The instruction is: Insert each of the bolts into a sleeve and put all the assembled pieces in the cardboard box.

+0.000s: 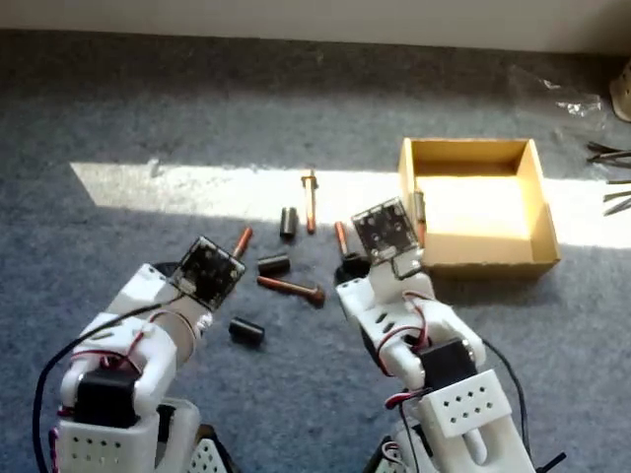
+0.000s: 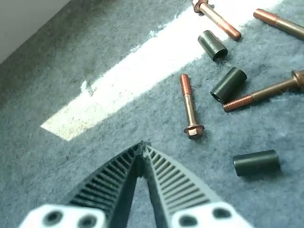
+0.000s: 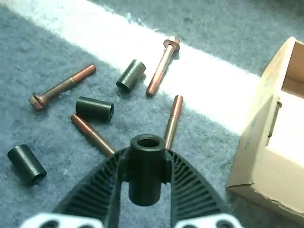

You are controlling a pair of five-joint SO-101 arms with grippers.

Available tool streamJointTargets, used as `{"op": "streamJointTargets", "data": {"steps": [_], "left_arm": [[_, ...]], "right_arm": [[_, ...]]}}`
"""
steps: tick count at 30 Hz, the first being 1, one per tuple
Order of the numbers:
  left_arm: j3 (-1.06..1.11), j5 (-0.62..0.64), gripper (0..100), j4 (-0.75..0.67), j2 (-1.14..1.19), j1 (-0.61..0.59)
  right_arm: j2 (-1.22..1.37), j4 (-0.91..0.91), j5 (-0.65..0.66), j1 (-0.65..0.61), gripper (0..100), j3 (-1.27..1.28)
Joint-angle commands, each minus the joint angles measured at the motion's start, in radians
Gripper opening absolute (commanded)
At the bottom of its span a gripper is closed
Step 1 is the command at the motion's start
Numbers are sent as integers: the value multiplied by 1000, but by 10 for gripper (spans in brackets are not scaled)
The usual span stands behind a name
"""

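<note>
On a grey carpet crossed by a bright strip of sunlight, two white robot arms sit side by side, with copper-coloured bolts and short black sleeves scattered in front of them. The right gripper is clamped on one black piece, the held sleeve, which stands upright between the ribbed fingers with its open bore facing the wrist camera. The left gripper hangs over bare carpet with its fingers pressed together and nothing between them. Four bolts lie loose on the carpet, each outside the sleeves. The far bolt lies in the sunlit strip with its head pointing away from the arms. The left bolt lies just beyond the left arm's wrist. The middle bolt lies between the two arms. The right bolt lies just beyond the right gripper. Three more sleeves lie on their sides. The far sleeve is just beside the far bolt. The middle sleeve lies between the left bolt and the middle bolt. The near sleeve lies apart from the others, closest to the arm bases. The cardboard box — open-topped and partly in the sun — sits on the carpet to the right of the right gripper.
</note>
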Motion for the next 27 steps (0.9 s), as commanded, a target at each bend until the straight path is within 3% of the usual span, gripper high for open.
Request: {"op": "streamJointTargets", "data": {"steps": [1,5,13,18,24,27], "left_arm": [[-209,-12,11,2,275,24],[-358,-18,11,11,522,108],[-572,-241,11,54,926,209],[-634,-405,14,54,1090,259],[-679,-531,121,52,1237,346],[-714,-578,128,40,1294,358]], "right_arm": [[-18,-64,-11,38,4,18],[-18,-160,-60,97,4,77],[-18,-239,-74,162,4,119],[-18,-329,-74,205,4,185],[-18,-341,-68,208,4,194],[-18,-341,-66,213,4,193]]}}
